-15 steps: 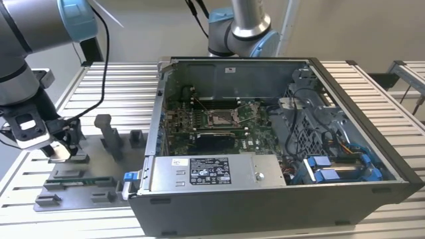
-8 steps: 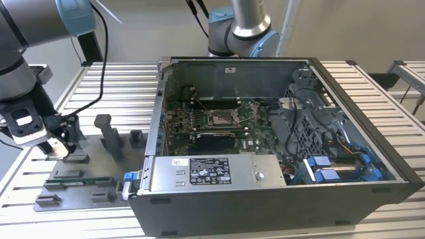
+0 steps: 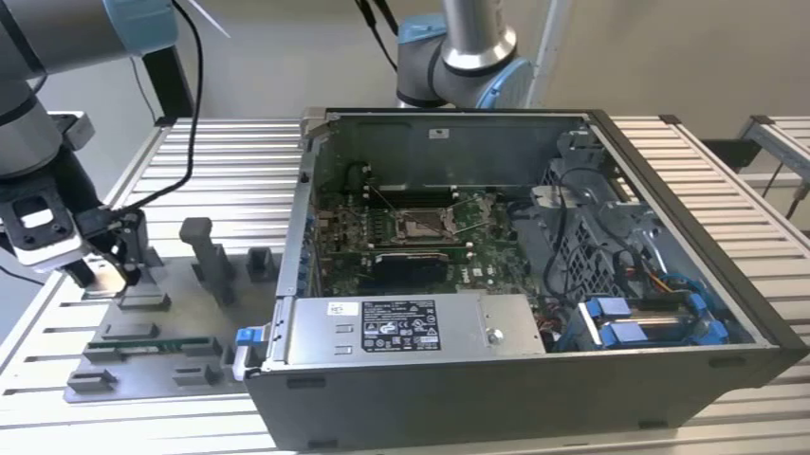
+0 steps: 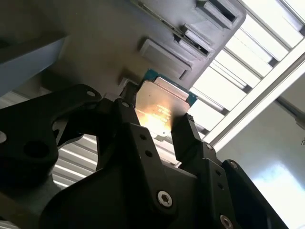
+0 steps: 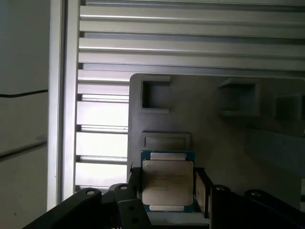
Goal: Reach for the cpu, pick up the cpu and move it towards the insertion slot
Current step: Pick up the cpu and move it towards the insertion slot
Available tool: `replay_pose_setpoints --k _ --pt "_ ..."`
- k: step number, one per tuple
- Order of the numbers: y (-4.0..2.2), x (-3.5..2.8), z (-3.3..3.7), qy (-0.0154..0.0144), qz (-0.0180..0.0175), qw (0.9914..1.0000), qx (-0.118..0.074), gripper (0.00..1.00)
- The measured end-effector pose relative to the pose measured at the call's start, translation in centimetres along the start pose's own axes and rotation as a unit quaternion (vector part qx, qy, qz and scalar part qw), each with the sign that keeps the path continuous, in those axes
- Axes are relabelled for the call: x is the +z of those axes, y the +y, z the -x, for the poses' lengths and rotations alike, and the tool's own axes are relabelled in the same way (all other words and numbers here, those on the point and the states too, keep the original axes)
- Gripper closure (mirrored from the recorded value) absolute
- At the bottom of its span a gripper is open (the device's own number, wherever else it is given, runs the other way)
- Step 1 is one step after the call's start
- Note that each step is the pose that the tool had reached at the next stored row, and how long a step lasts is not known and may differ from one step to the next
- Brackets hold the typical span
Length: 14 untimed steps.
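At the computer case's (image 3: 506, 389) nine o'clock in the exterior view, the gripper (image 3: 112, 275) grasps the cpu (image 5: 167, 183) over a grey tray (image 3: 171, 327).

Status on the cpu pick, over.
Black gripper shut on small silvery square cpu. At grey holder tray, outside the open computer case. Silver-framed insertion slot uncovered.

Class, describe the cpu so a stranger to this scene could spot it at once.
From the open computer case, look to the exterior view's left, to the grey tray on the slatted table. Above it the pincer grips the cpu: a thin square chip, pale metal face, unlike the long green memory stick.
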<state>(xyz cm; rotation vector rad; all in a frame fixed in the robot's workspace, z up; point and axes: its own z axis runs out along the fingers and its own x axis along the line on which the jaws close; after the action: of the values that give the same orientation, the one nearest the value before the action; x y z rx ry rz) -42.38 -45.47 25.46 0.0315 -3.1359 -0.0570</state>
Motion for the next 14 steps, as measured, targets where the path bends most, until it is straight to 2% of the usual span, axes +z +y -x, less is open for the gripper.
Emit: replay_pose_setpoints --k 14 --pt "0.09 -2.54 -0.01 0.0 0.0 1.0 0.0 1.0"
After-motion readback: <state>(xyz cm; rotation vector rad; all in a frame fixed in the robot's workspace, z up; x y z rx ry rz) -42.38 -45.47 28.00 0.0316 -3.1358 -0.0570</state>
